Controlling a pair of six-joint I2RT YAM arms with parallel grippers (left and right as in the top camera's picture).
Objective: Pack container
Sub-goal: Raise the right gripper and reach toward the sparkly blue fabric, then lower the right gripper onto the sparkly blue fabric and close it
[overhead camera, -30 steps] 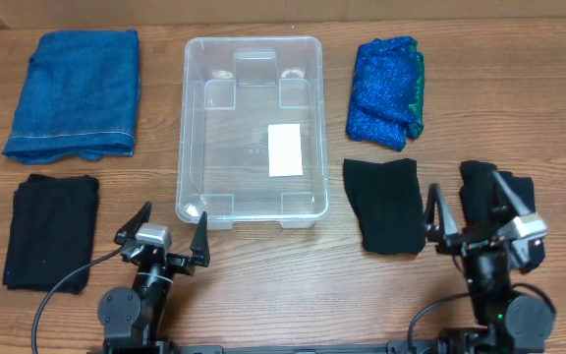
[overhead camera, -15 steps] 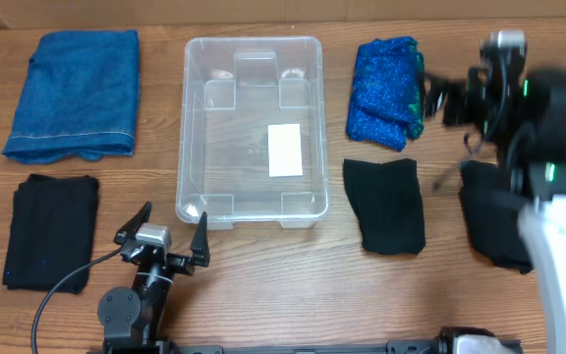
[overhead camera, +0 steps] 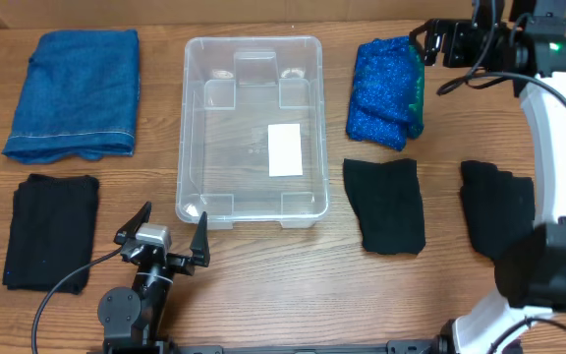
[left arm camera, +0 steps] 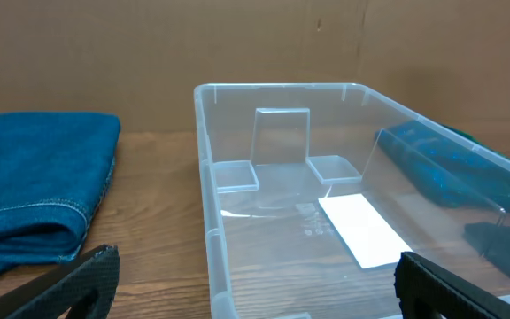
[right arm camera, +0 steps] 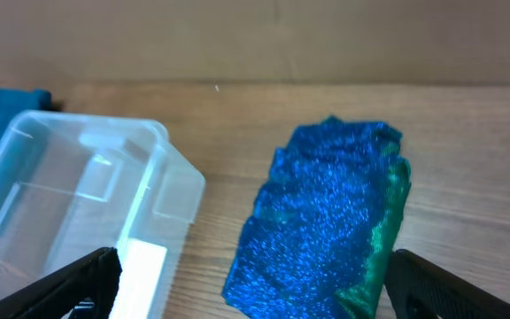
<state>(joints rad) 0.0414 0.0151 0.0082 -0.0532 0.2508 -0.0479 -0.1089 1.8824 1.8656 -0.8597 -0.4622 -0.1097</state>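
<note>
I see the container mid-table; left of it, a towel behind a cloth; right, a bundle behind a garment; a second garment rightmost.

The left arm sits folded at 7 o'clock; the left gripper points toward 12 o'clock, jaws spread wide. The right arm reaches from 5 o'clock to 1 o'clock; the right gripper points toward 9 o'clock, jaws spread wide.

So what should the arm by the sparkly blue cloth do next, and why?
Probably lower the right tool onto the sparkly blue folded cloth with the green edge and close on it. The tool is open just beside that cloth, and the clear plastic container holds no cloth yet.
</note>
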